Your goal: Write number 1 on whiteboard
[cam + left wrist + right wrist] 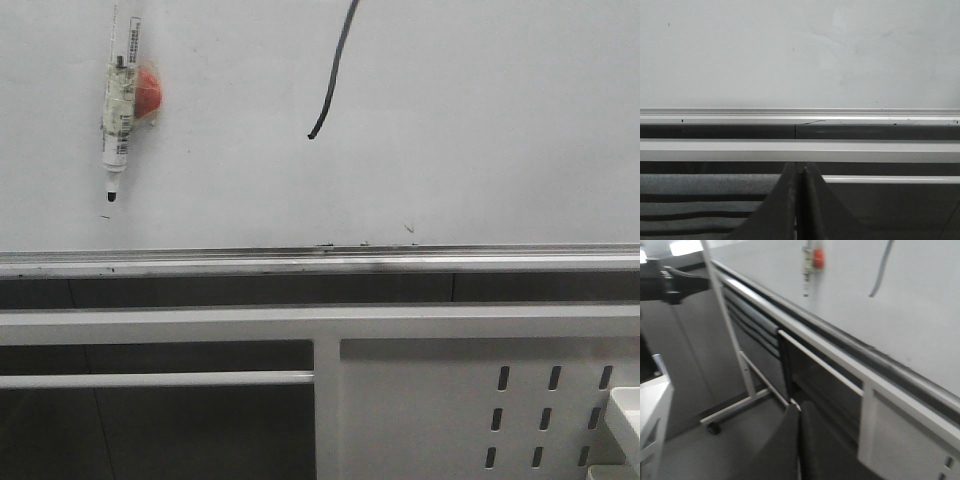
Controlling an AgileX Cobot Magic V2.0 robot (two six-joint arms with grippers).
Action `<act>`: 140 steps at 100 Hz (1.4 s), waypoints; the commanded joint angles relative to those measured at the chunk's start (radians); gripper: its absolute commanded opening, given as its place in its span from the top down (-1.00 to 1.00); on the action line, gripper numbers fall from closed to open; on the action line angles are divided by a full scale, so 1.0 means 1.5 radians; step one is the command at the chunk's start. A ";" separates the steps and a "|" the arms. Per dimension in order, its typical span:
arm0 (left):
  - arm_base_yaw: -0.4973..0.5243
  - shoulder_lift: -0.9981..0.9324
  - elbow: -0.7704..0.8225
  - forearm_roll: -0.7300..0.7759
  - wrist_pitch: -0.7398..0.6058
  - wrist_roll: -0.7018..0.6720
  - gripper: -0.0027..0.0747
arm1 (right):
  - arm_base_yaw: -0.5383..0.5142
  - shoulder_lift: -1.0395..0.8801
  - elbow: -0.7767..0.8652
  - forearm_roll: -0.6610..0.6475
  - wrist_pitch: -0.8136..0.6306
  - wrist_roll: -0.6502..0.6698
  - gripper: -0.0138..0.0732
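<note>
The whiteboard [480, 130] fills the upper front view, with a silver tray rail [320, 262] along its lower edge. The number 1 [331, 75] is a thin black slanted stroke on it, its blunt end lowest; it also shows in the right wrist view [881, 267]. A white marker [119, 110] with a red holder hangs on the board at the left, tip down, and shows blurred in the right wrist view [807, 262]. My left gripper [799, 167] is shut and empty, low before the rail. My right gripper [800, 407] is shut and empty, away from the board.
Below the rail runs a white frame bar [200, 322] and a white metal panel with oval slots [480, 410]. The board stand's leg with a caster [713, 428] rests on the grey floor. A white shelf corner [625, 415] sits at the lower right.
</note>
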 commanded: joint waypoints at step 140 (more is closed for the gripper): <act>0.005 -0.001 0.022 -0.006 -0.040 0.001 0.98 | -0.850 -0.110 0.196 0.284 -0.115 -0.267 0.84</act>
